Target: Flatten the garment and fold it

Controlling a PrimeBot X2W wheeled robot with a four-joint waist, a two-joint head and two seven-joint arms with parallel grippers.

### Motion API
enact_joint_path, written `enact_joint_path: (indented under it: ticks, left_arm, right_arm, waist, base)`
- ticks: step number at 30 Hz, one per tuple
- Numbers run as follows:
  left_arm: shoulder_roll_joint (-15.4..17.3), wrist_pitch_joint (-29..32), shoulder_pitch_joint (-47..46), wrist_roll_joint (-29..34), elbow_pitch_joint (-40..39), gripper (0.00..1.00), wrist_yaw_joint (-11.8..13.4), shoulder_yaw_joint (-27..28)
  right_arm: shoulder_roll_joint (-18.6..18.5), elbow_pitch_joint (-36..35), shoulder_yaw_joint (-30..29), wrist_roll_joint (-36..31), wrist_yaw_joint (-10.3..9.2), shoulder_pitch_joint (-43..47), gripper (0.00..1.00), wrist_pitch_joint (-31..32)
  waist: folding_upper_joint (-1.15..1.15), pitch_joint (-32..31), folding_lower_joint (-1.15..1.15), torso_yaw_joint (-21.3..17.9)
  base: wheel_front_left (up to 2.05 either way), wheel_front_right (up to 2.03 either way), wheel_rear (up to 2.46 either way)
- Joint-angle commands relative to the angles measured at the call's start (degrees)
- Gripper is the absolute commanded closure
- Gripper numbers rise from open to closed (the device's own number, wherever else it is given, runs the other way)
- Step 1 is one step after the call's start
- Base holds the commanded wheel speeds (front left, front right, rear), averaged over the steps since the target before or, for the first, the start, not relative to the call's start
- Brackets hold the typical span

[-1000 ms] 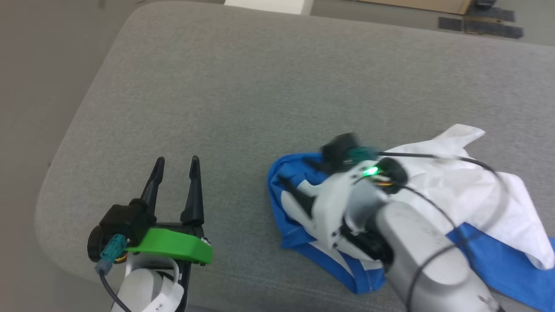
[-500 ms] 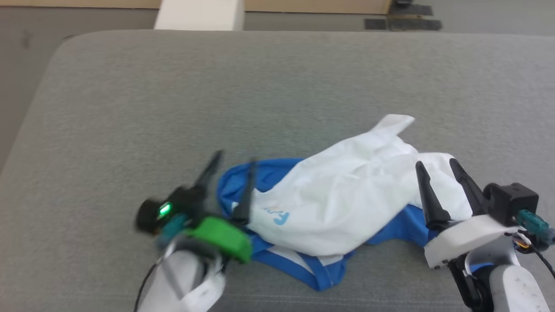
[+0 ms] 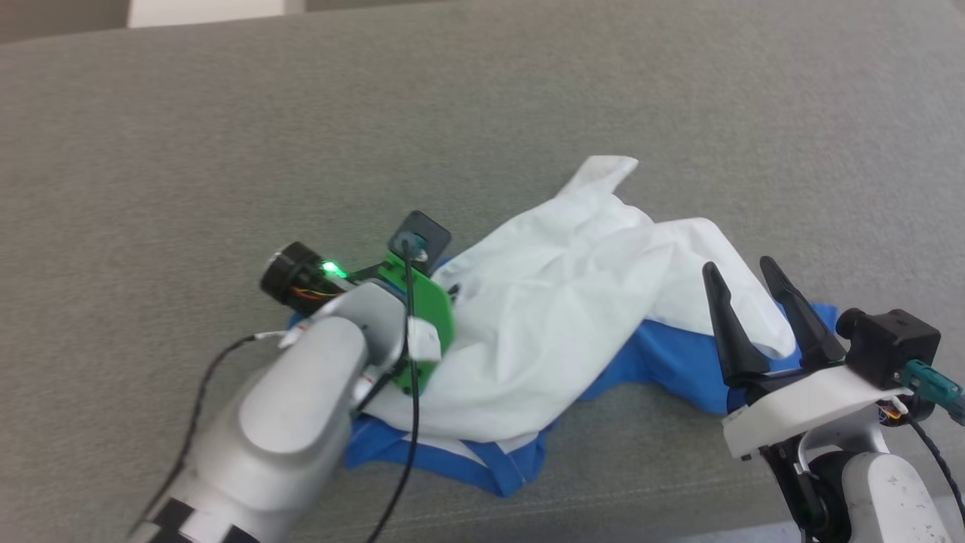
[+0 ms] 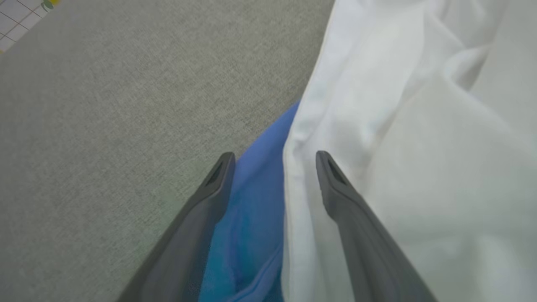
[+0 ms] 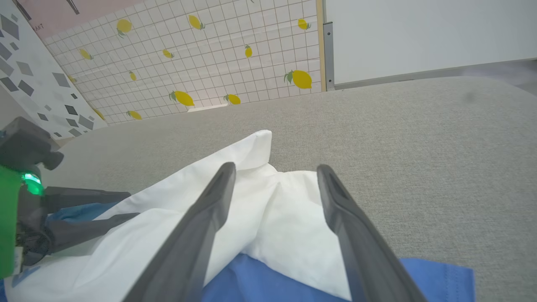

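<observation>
Your table [image 3: 226, 113] is a broad slab covered in grey woven fabric, matte and finely grained, with a stitched seam along the near edge. Beyond its far edge the right wrist view shows you a wall of small white tiles [image 5: 209, 63] printed with yellow lemons. At 9 o'clock of that wall leans a pale panel [image 5: 25, 75] with grey diamond shapes, and at 3 o'clock stands a plain white board [image 5: 419, 33].

You have one garment [image 3: 558, 317] and two hands, each with two long, dark, tapering fingers. The garment lies crumpled on the near half of the table, a little toward 4 o'clock of the head view's centre. Its white body is soft and rumpled, heaped on top in loose folds, with one corner poking toward 12 o'clock. Bright blue cloth shows under it in two places, a banded edge at 6 o'clock and a flatter piece at 3 o'clock.

Your left hand [image 4: 273, 154] is at the garment's 9 o'clock end, fingers spread wide and gripping nothing. One finger is over blue cloth beside bare table and the other over white, with the white edge running between them. A green plastic mount [image 3: 426, 317] and one small green light [image 3: 329, 267] sit behind it.

Your right hand [image 3: 739, 264] is at the garment's 3 o'clock end, on a white mount. It is likewise spread wide and empty, its tips above white folds and blue cloth.
</observation>
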Motion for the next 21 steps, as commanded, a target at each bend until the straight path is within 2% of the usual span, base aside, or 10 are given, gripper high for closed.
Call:
enact_joint_path:
  ticks: [1,2,3,4,5,6,7,10,12,21]
  left_arm:
    - [1.50,2.82,-1.85,-1.14,0.98,0.00,-0.12,-1.18]
    - [2.98,8.37,-3.68,-2.44,2.80,0.00,-0.12,-3.01]
    - [3.20,10.68,-4.07,-3.28,3.43,0.00,-0.12,-3.82]
    - [3.51,15.80,-4.85,-5.82,4.84,0.00,-0.12,-4.65]
    - [3.69,17.61,-5.08,-6.55,5.25,0.17,-0.12,-5.17]
    - [3.97,18.69,-5.31,-6.91,5.35,0.73,-0.13,-5.69]
    - [4.37,19.52,-5.57,-7.43,5.39,1.00,-0.13,-5.96]
    - [5.26,17.46,-6.33,-8.55,4.65,1.00,0.33,-4.35]
    - [6.04,13.73,-7.00,-8.86,3.92,1.00,1.86,-2.30]
    - [11.69,-8.07,-10.82,-10.23,4.21,1.00,13.41,11.64]
  right_arm:
    - [0.10,0.17,0.24,0.50,-0.09,-0.70,0.00,-0.53]
    - [0.10,0.56,0.44,0.86,-0.09,-0.82,0.00,-0.87]
    - [0.10,0.72,0.50,1.03,-0.09,-0.88,0.00,-0.95]
    - [0.10,1.09,0.65,1.35,-0.09,-1.12,0.00,-1.25]
    - [0.10,1.26,0.76,1.47,-0.09,-1.26,0.00,-1.37]
    - [0.10,1.41,0.88,1.58,-0.09,-1.40,0.00,-1.43]
    - [0.10,1.60,1.04,1.73,-0.09,-1.59,0.00,-1.48]
    - [0.10,1.94,1.26,1.92,-0.09,-2.10,0.00,-1.55]
    - [0.10,2.03,1.33,1.91,-0.09,-2.42,0.00,-1.57]
    - [0.10,1.72,1.77,1.49,-0.09,-3.38,0.00,-0.98]
  waist:
    - [0.00,2.89,0.00,-3.00]
    - [0.00,3.70,0.00,-3.70]
    - [0.00,3.95,0.00,-3.85]
    - [0.00,4.57,0.00,-4.12]
    - [0.00,4.76,0.00,-4.17]
    - [0.00,4.90,0.00,-4.21]
    - [0.00,5.06,0.00,-4.24]
    - [0.00,5.43,0.00,-4.11]
    - [0.00,5.55,0.00,-3.83]
    - [0.00,5.44,0.00,-2.32]
  base:
    - [0.00,0.00,0.00]
    - [0.00,0.00,0.00]
    - [0.00,0.00,0.00]
    - [0.00,0.00,0.00]
    - [0.00,0.00,0.00]
    - [0.00,0.00,0.00]
    - [0.00,0.00,0.00]
    - [0.00,0.00,0.00]
    - [0.00,0.00,0.00]
    - [0.00,0.00,0.00]
